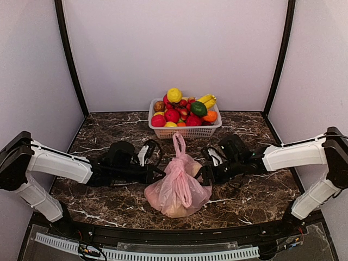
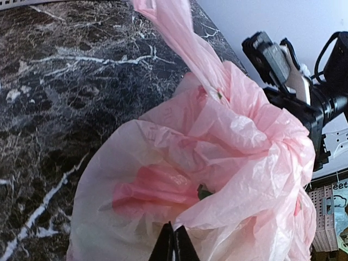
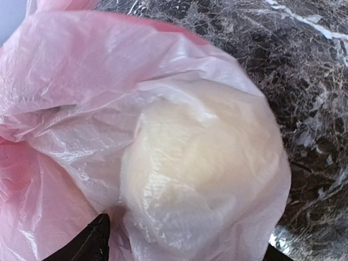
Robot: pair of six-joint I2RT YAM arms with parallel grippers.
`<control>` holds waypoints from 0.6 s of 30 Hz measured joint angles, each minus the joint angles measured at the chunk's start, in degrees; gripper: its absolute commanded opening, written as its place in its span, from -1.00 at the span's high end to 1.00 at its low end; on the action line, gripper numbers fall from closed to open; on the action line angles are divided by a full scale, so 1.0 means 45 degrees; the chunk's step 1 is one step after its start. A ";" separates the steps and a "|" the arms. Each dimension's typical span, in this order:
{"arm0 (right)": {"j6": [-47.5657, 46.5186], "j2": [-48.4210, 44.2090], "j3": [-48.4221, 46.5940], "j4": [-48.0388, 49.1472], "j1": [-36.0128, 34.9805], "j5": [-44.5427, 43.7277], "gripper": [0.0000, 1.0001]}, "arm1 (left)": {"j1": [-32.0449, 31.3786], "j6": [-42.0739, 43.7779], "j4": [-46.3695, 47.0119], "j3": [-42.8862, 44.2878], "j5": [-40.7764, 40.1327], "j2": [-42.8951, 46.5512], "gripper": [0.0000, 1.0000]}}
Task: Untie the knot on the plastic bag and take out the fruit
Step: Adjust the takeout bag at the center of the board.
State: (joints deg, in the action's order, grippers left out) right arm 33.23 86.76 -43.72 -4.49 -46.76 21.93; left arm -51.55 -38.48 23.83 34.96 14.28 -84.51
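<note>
Pink plastic bag (image 1: 178, 187) sits near a cropped label (image 2: 339, 186) reading "eet".

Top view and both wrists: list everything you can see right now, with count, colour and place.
bag: one, translucent pink, table centre, between the grippers.
knot: one, pink, bag's top, handle loop standing above it.
bagged fruit: count unclear; pale yellow and red shapes through the film.
basket: one, white, behind the bag at the far edge.
basket fruit: a heap, red, yellow, green, orange, in the basket.
table: one, dark marble, white veins.
left gripper: one, black, shut, at the bag's left side.
right gripper: one, black, open, against the bag's right side.
</note>
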 measured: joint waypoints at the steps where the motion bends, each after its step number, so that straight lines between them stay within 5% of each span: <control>1: 0.0126 -0.0219 0.0175 0.0029 -0.0121 -0.0068 -0.42 | 0.0078 0.0121 0.0005 0.0277 -0.0039 -0.0165 0.98; 5: 0.0476 -0.0894 0.0568 0.0034 -0.0442 -0.0335 -0.46 | 0.0665 0.0389 0.0068 0.0860 0.0019 -0.0544 0.78; 14: -0.0223 -0.1778 -0.0117 -0.0636 -0.0491 -0.1292 -0.86 | 0.1258 0.1010 -0.0908 0.1020 -0.0049 -0.0010 -0.38; 18: -0.0792 -0.1972 -0.0801 -0.0869 -0.0486 -0.1515 -0.88 | 0.1292 0.1481 -0.2045 0.1025 -0.0437 0.1530 -0.58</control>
State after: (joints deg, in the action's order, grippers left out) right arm 29.67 77.89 -47.33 -8.40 -48.95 15.11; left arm -45.74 -31.81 14.63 39.57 12.32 -77.62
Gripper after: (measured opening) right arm 0.938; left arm 0.735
